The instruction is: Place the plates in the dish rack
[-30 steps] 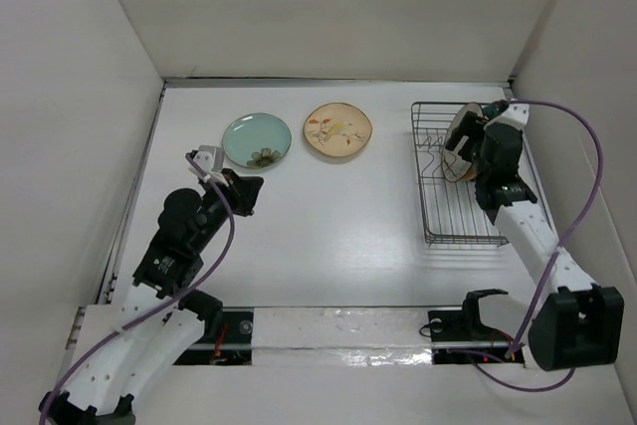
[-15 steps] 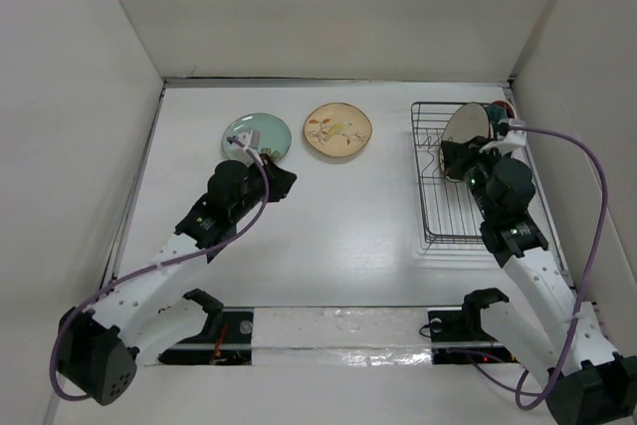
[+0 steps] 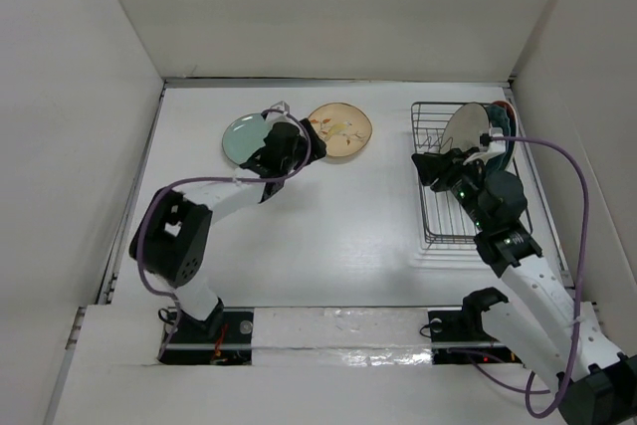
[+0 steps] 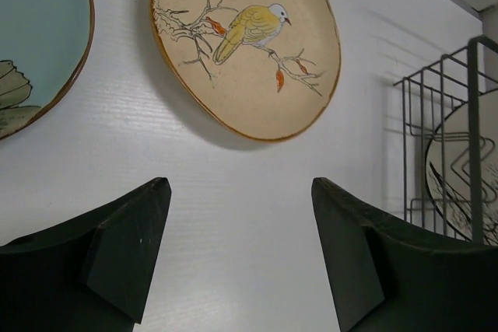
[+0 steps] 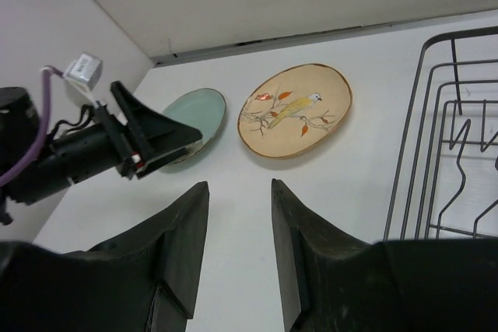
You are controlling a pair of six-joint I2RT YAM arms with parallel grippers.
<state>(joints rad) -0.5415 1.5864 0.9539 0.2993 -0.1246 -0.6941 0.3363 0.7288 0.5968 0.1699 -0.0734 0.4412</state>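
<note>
Two plates lie flat at the back of the table: a pale green plate [image 3: 242,136] [image 4: 35,44] [image 5: 198,110] and a beige plate with a bird on a branch [image 3: 340,129] [image 4: 249,44] [image 5: 297,109]. My left gripper [image 3: 299,134] [image 4: 241,192] hovers open between them, just short of the beige plate's near rim, holding nothing. The dark wire dish rack [image 3: 450,216] [image 4: 447,106] [image 5: 436,114] stands at the right. In its far end a white plate with black lines [image 3: 468,126] [image 4: 467,169] stands upright, with a dark teal plate [image 3: 505,141] behind it. My right gripper [image 3: 424,168] [image 5: 239,188] is at the rack's left side, jaws apart and empty.
White walls close in the table on the left, back and right. The left arm's purple cable [image 3: 199,186] loops over the table. The near part of the rack holds no plates.
The left arm has reached forward from the near left to the gap between the two flat plates, and its jaws have opened. The right gripper has drawn back from the upright white plate toward the rack's left side.
</note>
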